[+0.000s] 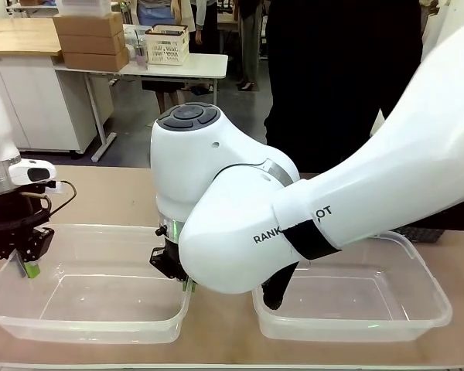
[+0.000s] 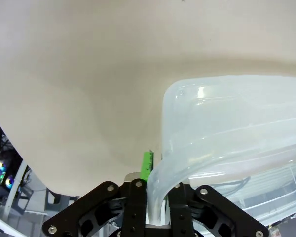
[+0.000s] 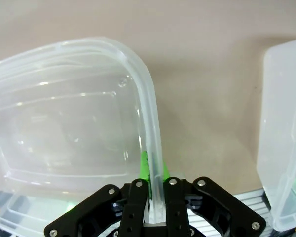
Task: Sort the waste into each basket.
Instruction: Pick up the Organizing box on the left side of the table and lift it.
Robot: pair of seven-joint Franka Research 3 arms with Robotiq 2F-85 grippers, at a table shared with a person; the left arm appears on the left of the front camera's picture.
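Clear left tub [image 1: 100, 309] lengthwise across table, both pincers on rim

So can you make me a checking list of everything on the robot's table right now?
Surface: tan table, bare where visible.
Job's things: left tub and right tub, both look empty; no cans or bottles seen.
Clutter: dark mesh basket behind the right tub.
Grippers: left tool shut on the left tub's left rim; right tool shut on that tub's right rim.
Cables: black cable looping at the left wrist.
Surroundings: person in black across the table; cardboard boxes and white basket behind.
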